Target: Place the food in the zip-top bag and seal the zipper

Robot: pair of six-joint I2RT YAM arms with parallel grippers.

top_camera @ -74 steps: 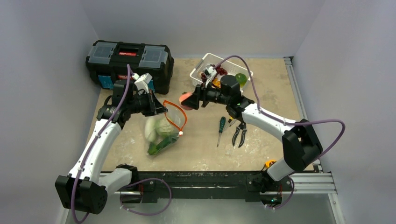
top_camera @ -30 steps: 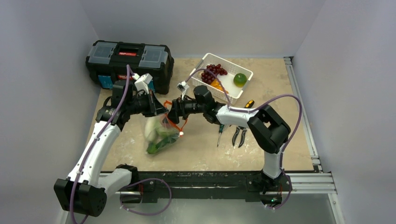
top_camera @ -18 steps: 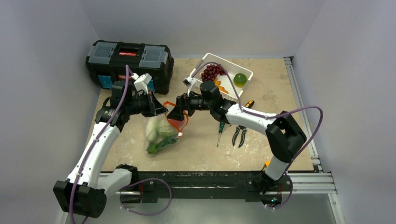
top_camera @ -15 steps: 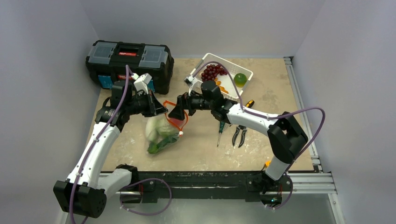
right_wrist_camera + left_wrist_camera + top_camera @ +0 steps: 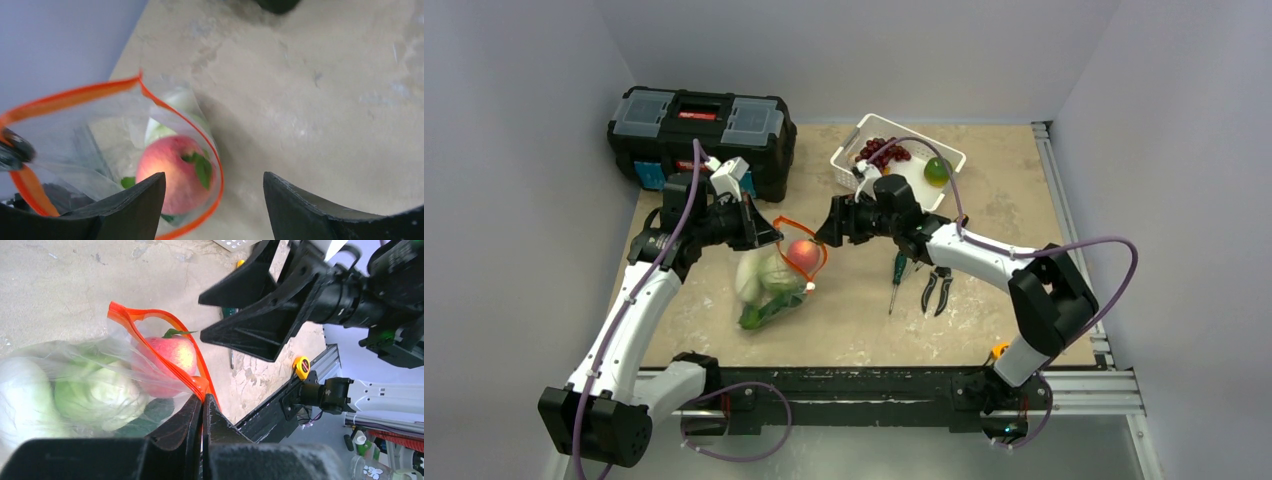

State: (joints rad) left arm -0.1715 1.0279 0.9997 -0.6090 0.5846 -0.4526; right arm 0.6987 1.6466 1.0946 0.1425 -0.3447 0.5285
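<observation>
The zip-top bag (image 5: 769,285) hangs with its mouth held up, the orange-red zipper (image 5: 816,248) forming an open loop. My left gripper (image 5: 759,232) is shut on that strip (image 5: 202,390) at the mouth's edge. A pink peach (image 5: 801,254) lies just inside the mouth, above a light-green cabbage (image 5: 100,392), a white vegetable (image 5: 20,395) and a dark cucumber (image 5: 764,312). My right gripper (image 5: 829,225) is open and holds nothing, a little to the right of the mouth. In the right wrist view the peach (image 5: 172,177) shows between its fingers (image 5: 135,205), below them.
A black toolbox (image 5: 699,125) stands at the back left. A white slotted basket (image 5: 842,152) holds grapes (image 5: 884,152) and a green fruit (image 5: 937,170). A screwdriver (image 5: 896,280) and pliers (image 5: 937,288) lie right of the bag. A yellow tape measure (image 5: 1002,350) is near the front rail.
The right gripper carried the peach to the bag's mouth, let it go and drew back to the right. The peach now lies inside the bag. The left gripper kept its hold.
</observation>
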